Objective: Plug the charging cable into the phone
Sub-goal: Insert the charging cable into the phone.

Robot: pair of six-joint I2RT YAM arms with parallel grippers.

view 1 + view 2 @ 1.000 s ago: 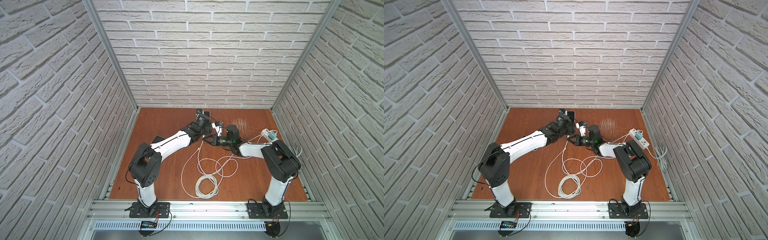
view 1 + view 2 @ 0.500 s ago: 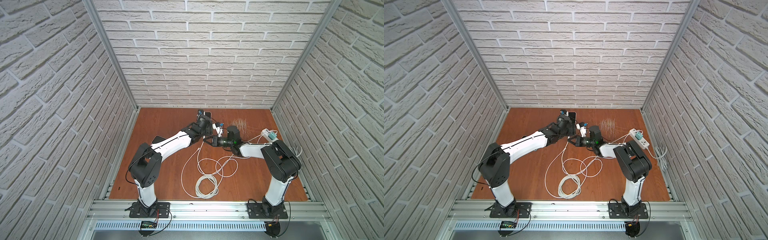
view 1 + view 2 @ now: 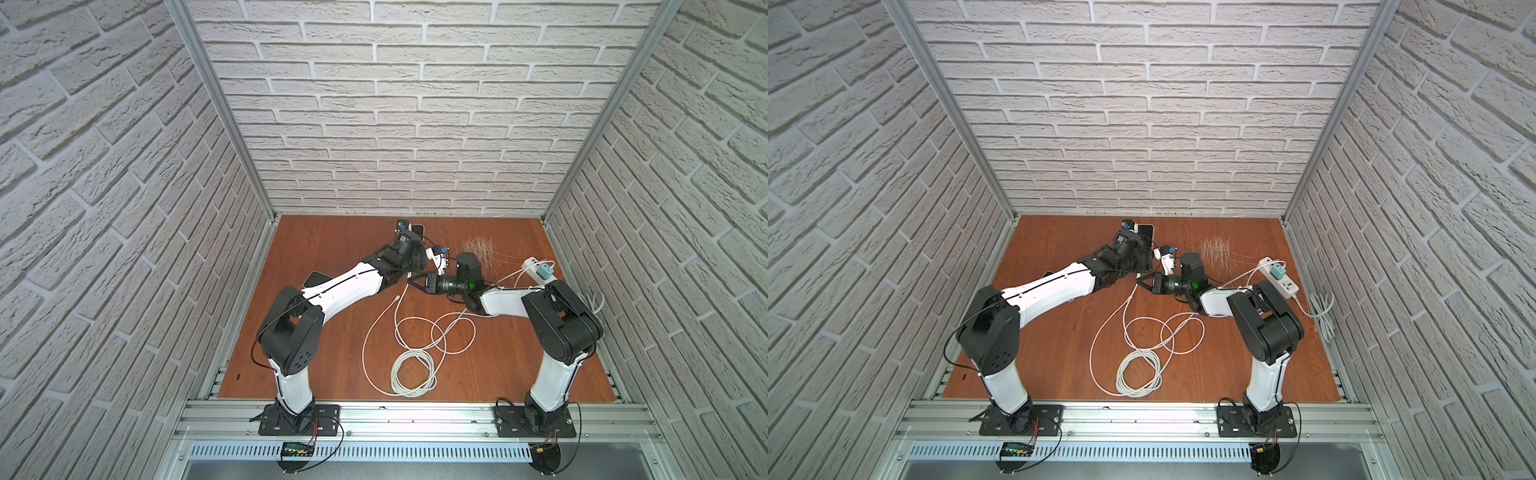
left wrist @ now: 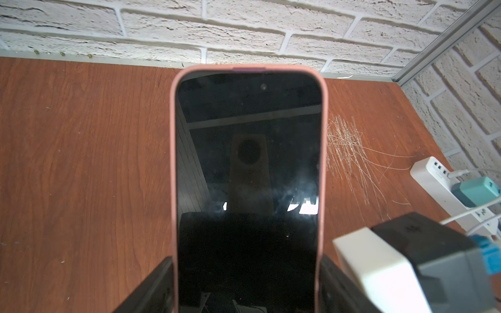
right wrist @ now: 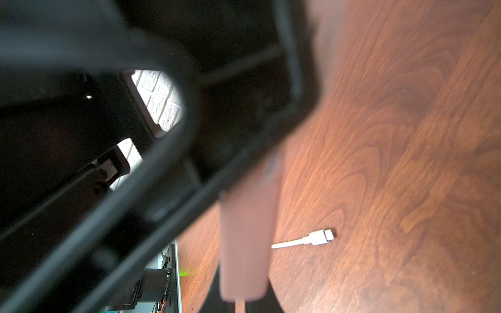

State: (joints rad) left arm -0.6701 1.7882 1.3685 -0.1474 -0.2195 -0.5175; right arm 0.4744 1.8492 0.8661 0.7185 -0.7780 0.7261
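Observation:
The phone [image 4: 248, 162], black screen in a pink case, is clamped by its long sides in my left gripper [image 4: 246, 260]. In both top views its top end [image 3: 419, 228] [image 3: 1147, 229] sticks out past that gripper [image 3: 409, 249] toward the back wall. My right gripper [image 3: 412, 281] [image 3: 1140, 283] is shut, tips at the phone's lower end [image 5: 248, 244]. A strand of the white charging cable [image 3: 399, 320] runs up to the right gripper's tips [image 5: 240, 307], but the plug there is hidden. A second white connector [image 5: 320, 237] [image 3: 397, 297] lies loose on the table.
The cable's slack lies coiled [image 3: 413, 370] at the table's front middle. A white power strip [image 3: 536, 268] [image 4: 439, 187] with a teal charger [image 3: 545, 272] sits at the right. A dark flat thing [image 3: 313, 277] lies under my left arm. Brick walls close three sides.
The left gripper with the phone has shifted very slightly to the right. The right gripper stays at the phone's lower end. Neither grip has changed.

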